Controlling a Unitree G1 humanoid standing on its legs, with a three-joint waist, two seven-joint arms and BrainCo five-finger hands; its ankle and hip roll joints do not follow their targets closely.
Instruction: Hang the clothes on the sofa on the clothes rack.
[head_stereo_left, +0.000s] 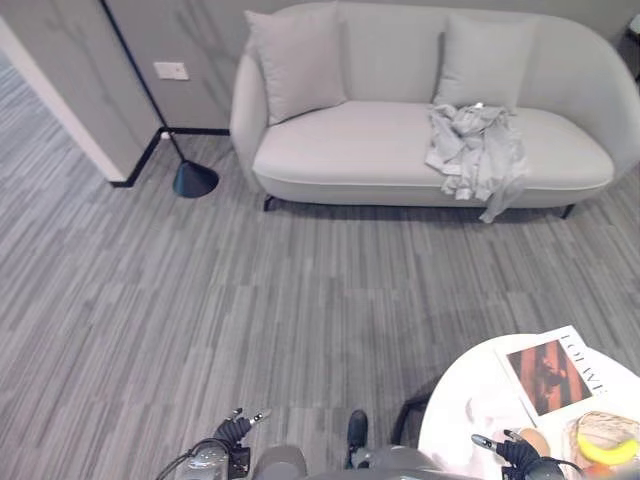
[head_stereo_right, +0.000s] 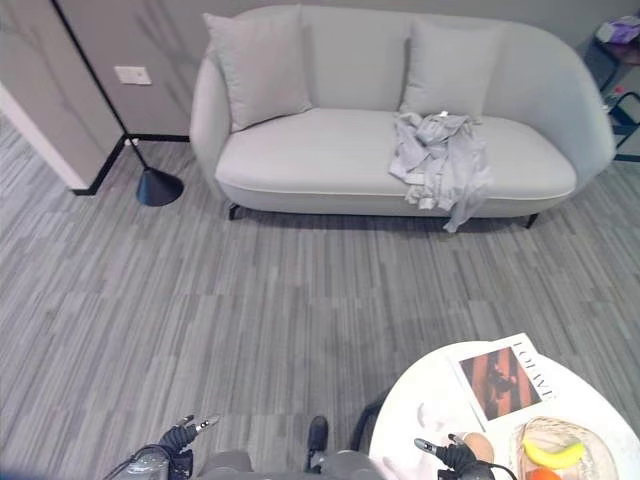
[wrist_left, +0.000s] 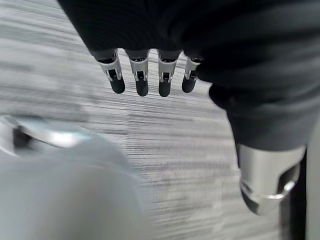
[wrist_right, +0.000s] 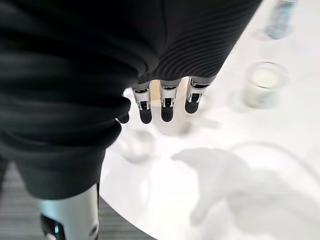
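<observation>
A crumpled light grey garment (head_stereo_left: 476, 150) lies on the right half of a pale grey sofa (head_stereo_left: 380, 150), one end drooping over the seat's front edge. Far from it, at the bottom of the left eye view, my left hand (head_stereo_left: 234, 430) hangs low over the striped floor with its fingers (wrist_left: 141, 75) straight and nothing in them. My right hand (head_stereo_left: 515, 452) hovers above a round white table (head_stereo_left: 470, 400), its fingers (wrist_right: 166, 102) relaxed and empty.
Two cushions (head_stereo_left: 298, 62) lean on the sofa's back. A black floor lamp base (head_stereo_left: 195, 180) stands left of the sofa by a wall corner. On the round table lie a magazine (head_stereo_left: 552, 372), a basket of fruit (head_stereo_left: 605, 440) and a glass candle (wrist_right: 262, 85). Wide striped floor separates me from the sofa.
</observation>
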